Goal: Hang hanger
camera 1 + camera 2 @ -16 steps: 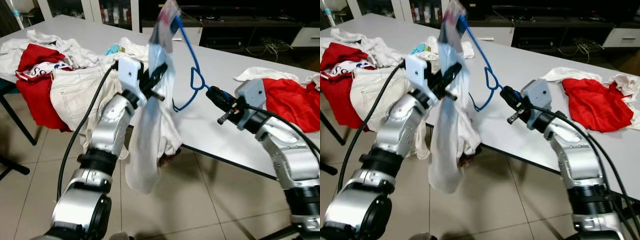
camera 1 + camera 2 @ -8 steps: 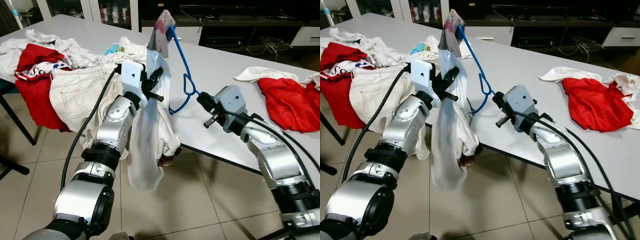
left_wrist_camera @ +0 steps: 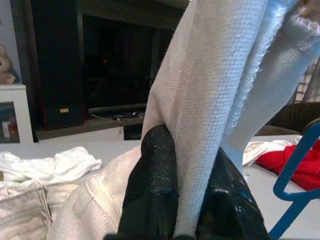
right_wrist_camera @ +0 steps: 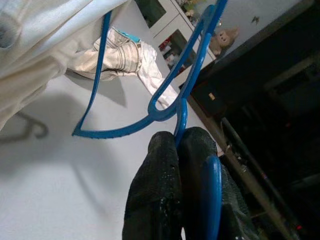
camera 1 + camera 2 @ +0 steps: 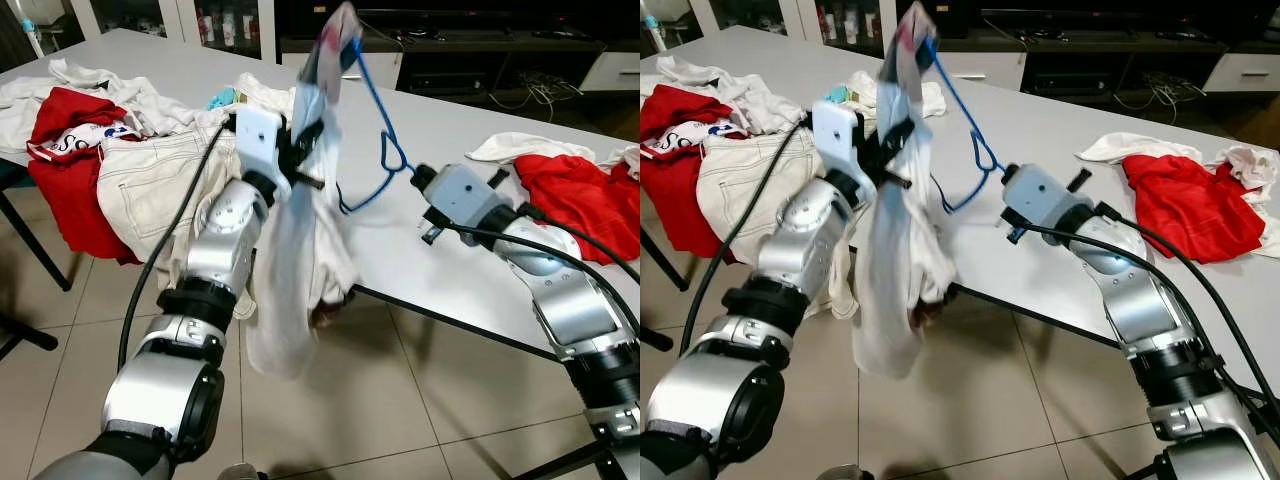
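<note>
Your left claw (image 5: 305,150) pinches the white garment (image 5: 300,270) above the grey worktop (image 5: 440,250). The right wrist view shows your right claw (image 4: 182,145) clamping the blue hanger (image 5: 372,130)'s hook. Tiled floor (image 5: 400,400) below.

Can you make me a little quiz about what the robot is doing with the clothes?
1. True or false: the left gripper is pinching the white garment.
2. What colour is the hanger that the right gripper holds? A) red B) blue C) green
3. Fill in: the red cloth near the right arm lies on the ____.

Key: 1 true. 2 B. 3 table.
</note>
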Motion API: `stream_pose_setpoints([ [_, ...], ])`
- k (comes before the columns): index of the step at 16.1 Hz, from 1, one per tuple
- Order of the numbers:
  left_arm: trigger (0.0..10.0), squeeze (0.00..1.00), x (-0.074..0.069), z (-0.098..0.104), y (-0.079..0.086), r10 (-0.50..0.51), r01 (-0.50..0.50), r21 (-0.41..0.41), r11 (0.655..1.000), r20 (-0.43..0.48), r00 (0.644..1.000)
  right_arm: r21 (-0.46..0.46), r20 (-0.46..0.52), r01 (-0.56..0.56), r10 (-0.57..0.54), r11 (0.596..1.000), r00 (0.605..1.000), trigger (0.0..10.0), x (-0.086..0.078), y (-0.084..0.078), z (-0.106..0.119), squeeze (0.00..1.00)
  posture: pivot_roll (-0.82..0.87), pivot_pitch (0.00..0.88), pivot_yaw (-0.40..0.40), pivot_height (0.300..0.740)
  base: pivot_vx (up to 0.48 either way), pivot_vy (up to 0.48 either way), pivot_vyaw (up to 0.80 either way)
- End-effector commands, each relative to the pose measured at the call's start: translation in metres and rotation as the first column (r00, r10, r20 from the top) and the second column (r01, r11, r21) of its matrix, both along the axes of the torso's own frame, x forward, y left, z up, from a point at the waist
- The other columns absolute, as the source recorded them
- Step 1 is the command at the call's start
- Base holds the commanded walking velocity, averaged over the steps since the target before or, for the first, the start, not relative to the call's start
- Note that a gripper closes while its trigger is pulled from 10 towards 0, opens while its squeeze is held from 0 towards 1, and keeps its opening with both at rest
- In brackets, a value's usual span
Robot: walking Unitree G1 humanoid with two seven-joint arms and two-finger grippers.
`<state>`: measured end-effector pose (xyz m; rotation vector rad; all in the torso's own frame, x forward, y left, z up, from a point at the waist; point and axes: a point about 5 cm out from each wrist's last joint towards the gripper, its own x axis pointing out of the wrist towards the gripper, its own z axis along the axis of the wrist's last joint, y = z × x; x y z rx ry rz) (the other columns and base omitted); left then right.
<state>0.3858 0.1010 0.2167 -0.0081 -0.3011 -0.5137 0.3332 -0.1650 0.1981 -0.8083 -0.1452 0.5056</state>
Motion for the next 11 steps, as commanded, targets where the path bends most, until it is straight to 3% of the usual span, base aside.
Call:
stream_pose_setpoints([
  [1,10.0,0.00,0.001,0.034,0.024,0.079,-0.067,-0.091,0.994,0.130,0.988,-0.089,-0.050,0.111,-0.116,0.990,0.992,10.0,0.001,-0.025,-0.015,0.00,-0.05,0.000,-0.007,0.740,0.000,0.000,0.00],
  [4,10.0,0.00,-0.001,0.033,0.016,0.042,-0.032,-0.075,0.997,0.133,0.990,-0.224,0.074,0.095,-0.080,0.970,0.994,10.0,0.003,-0.019,-0.003,0.00,-0.06,0.000,-0.005,0.740,0.000,0.000,0.00],
  [7,10.0,0.00,-0.002,0.031,0.009,0.009,-0.002,-0.055,0.998,0.126,0.992,-0.267,0.115,0.039,-0.009,0.963,0.993,10.0,0.000,-0.010,-0.001,0.00,-0.06,0.000,-0.005,0.740,0.000,0.000,0.00],
  [8,10.0,0.00,-0.003,0.028,0.007,-0.003,0.007,-0.039,0.999,0.121,0.993,-0.258,0.122,-0.002,0.035,0.966,0.992,10.0,-0.003,-0.004,-0.001,0.00,-0.06,0.000,-0.005,0.740,0.000,0.000,0.00],
  [9,10.0,0.00,-0.005,0.022,0.002,-0.021,0.024,-0.023,0.999,0.105,0.994,-0.173,0.148,-0.097,0.123,0.980,0.981,10.0,-0.012,0.010,0.006,0.00,-0.06,0.000,-0.002,0.740,0.000,0.000,0.00],
  [11,10.0,0.00,-0.006,0.021,0.001,-0.026,0.028,-0.023,0.999,0.101,0.995,-0.140,0.165,-0.124,0.146,0.982,0.975,10.0,-0.014,0.014,0.009,0.00,-0.06,0.000,-0.002,0.740,0.000,0.000,0.00],
])
